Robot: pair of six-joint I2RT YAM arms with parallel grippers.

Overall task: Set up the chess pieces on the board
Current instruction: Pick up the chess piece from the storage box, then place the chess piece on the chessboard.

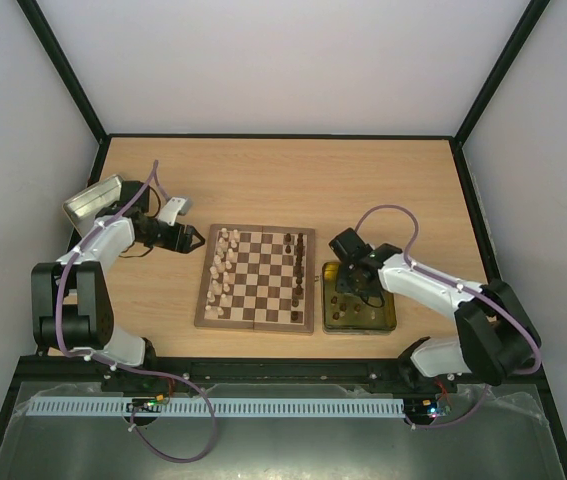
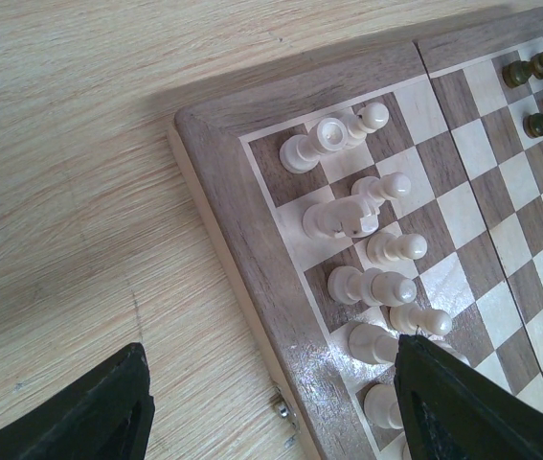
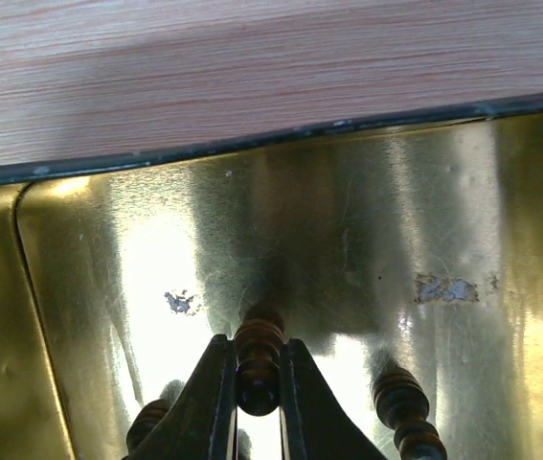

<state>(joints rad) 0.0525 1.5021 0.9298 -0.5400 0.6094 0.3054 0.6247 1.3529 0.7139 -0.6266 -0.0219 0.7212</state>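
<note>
The chessboard (image 1: 256,278) lies mid-table with cream pieces (image 1: 221,270) along its left side and dark pieces (image 1: 299,270) along its right. My left gripper (image 1: 195,241) is open and empty, hovering just off the board's far-left corner; its wrist view shows the board border (image 2: 252,249) and cream pieces (image 2: 372,286). My right gripper (image 1: 346,283) is inside the yellow-gold tin (image 1: 391,318), shut on a dark chess piece (image 3: 258,362). Two more dark pieces, one at the right (image 3: 405,407) and one at the left (image 3: 147,426), lie beside it.
A silver metal tin (image 1: 93,200) stands at the far left behind my left arm. The gold tin's floor (image 3: 348,240) and dark rim (image 3: 252,146) fill the right wrist view. Several dark pieces (image 1: 358,308) lie in the tin.
</note>
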